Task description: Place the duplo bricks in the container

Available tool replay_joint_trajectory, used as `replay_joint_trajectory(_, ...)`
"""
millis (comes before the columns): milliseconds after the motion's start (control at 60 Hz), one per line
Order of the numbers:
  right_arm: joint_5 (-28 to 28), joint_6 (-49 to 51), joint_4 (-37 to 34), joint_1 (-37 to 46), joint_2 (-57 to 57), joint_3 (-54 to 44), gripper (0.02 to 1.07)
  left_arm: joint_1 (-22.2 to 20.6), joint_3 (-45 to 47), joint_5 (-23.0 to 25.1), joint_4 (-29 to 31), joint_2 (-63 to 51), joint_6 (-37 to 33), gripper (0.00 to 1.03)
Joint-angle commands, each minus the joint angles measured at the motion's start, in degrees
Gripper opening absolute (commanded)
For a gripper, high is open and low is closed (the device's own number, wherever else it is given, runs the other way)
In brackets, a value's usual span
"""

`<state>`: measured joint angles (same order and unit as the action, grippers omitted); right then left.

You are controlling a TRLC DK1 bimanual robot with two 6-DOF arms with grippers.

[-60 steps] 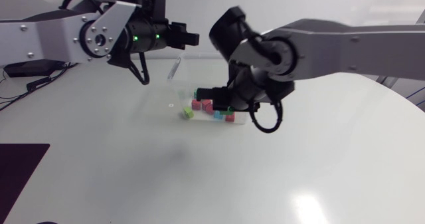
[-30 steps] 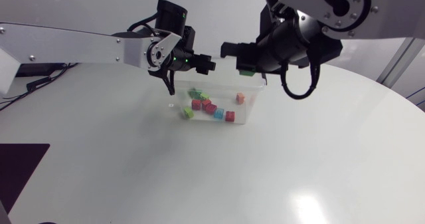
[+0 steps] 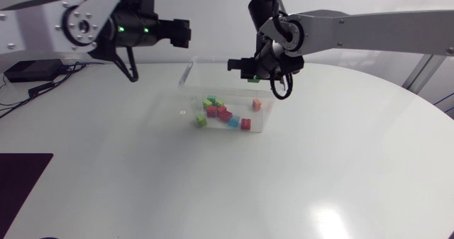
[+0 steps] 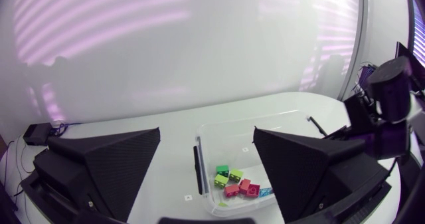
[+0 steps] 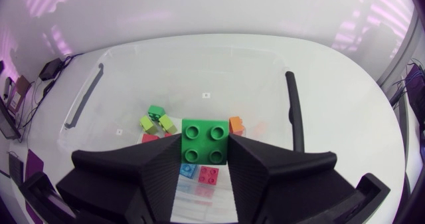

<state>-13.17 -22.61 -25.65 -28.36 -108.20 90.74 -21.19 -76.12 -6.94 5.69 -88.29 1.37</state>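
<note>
The white round table point(image 3: 355, 168) fills the head view, and my two arms come in over it from either side. The right arm point(image 3: 369, 30) stretches in from the right edge. The left arm point(image 3: 42, 26) is raised at the far left.

A clear plastic container point(image 3: 187, 72) sits on the table between them, its dark handle strip point(image 5: 292, 111) plain in the right wrist view.

My left gripper point(image 3: 181, 33) hangs in the air off the container's left end, apart from it. In its own wrist view the fingers point(image 4: 113, 164) stand wide apart with nothing between them, and the container lies ahead and below.

My right gripper point(image 3: 237, 64) hovers above the container's far side. Its two fingers point(image 5: 153, 164) press on a green four-stud duplo brick point(image 5: 206, 141) from both sides, studs facing the camera, and hold it clear over the open box.

Loose bricks lie on the container floor under it: a red brick point(image 3: 221, 113), a green pair point(image 3: 211, 101), a lime brick point(image 3: 201, 121) near the front wall, a blue brick point(image 3: 233, 121), a pink-red brick point(image 3: 245, 124) and, set apart toward the right end, an orange brick point(image 3: 257, 105).
</note>
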Motion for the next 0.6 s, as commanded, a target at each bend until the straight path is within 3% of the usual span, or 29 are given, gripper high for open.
replay_joint_trajectory(0, 0.1, 1.0, 0.4, 0.4, -2.5, 2.9, 1.00, 0.9, 4.4, -0.1, 1.2, 6.0, -1.0, 1.00)
replay_joint_trajectory(17, 0.1, 1.0, 0.4, 0.4, -2.5, 3.0, 1.04, 1.2, 5.3, -0.1, 1.3, 7.3, -1.1, 1.00)
replay_joint_trajectory(233, -1.5, 2.8, 0.2, 0.0, 1.9, 0.5, 1.03, 4.1, 14.1, -0.2, 1.6, 19.6, -3.3, 1.00)
replay_joint_trajectory(583, -7.1, 11.4, 8.3, 3.3, 24.8, -18.3, 1.03, 12.5, 26.2, -0.2, 4.0, 38.9, -7.4, 1.00)
